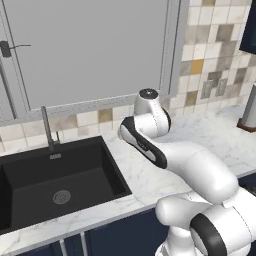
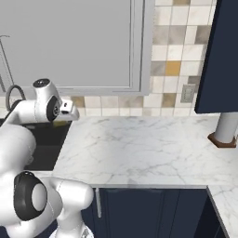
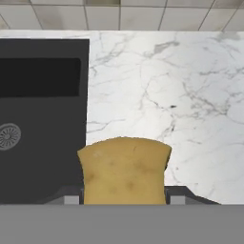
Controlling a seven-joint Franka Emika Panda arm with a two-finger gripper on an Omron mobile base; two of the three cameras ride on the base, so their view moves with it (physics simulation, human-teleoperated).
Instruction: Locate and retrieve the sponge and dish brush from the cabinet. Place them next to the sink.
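Mustard-tan sponge, faintly mottled, top edge wavy, in the gripper

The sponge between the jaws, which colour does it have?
Mustard yellow with faint tan blotches; the sponge shows best in the hand view.

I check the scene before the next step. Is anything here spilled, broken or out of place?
Nothing stands out. The sponge sits between the gripper fingers, above the counter next to the sink. The counter looks clean and the sink basin holds nothing but its drain.
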